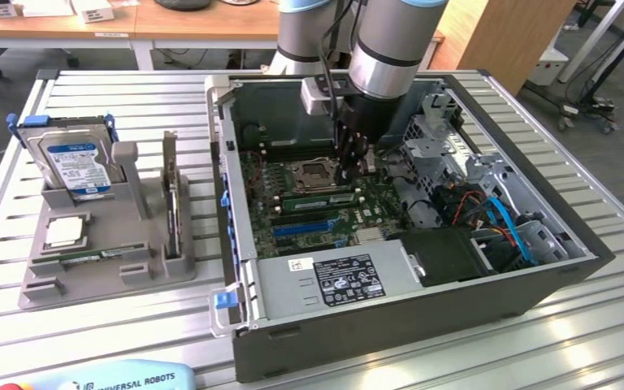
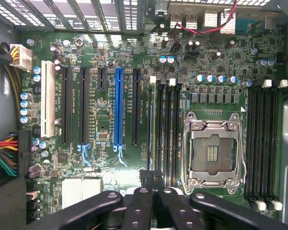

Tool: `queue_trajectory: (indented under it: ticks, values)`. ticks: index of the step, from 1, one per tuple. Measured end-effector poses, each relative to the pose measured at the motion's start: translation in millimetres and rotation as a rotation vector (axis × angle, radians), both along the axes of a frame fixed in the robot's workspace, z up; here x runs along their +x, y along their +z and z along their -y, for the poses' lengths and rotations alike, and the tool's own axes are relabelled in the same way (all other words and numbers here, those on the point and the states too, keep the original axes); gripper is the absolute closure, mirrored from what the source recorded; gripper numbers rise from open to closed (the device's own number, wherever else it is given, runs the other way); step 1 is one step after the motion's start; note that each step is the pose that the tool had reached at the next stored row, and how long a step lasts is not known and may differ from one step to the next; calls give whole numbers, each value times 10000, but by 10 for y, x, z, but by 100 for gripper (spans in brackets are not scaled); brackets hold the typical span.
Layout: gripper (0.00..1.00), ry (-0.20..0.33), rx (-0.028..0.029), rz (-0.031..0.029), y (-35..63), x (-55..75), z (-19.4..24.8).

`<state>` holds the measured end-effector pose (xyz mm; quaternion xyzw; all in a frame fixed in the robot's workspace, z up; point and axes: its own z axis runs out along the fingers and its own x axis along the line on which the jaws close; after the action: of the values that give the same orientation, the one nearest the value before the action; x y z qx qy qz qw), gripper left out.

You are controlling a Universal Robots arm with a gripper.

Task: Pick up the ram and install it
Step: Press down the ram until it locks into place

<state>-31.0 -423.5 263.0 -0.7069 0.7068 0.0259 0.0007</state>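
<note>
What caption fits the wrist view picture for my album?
Shut gripper over the memory slots beside the empty processor socket.

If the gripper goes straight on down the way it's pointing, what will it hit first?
Probably the black memory slots beside the empty processor socket on the motherboard; the shut gripper points down right over them. How far above them it is, I can't tell.

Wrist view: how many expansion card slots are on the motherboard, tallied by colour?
White slot: 1
Blue slot: 1
Black slots: 4, one of them short
Total: 6
</note>
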Motion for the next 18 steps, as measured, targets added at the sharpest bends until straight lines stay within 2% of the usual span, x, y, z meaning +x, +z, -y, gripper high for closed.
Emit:
queue_trajectory:
  ticks: [10, 18]
  values:
    - [90, -1, 0, 0, 0, 2, 0]
    - [90, -1, -1, 0, 0, 64, 0]
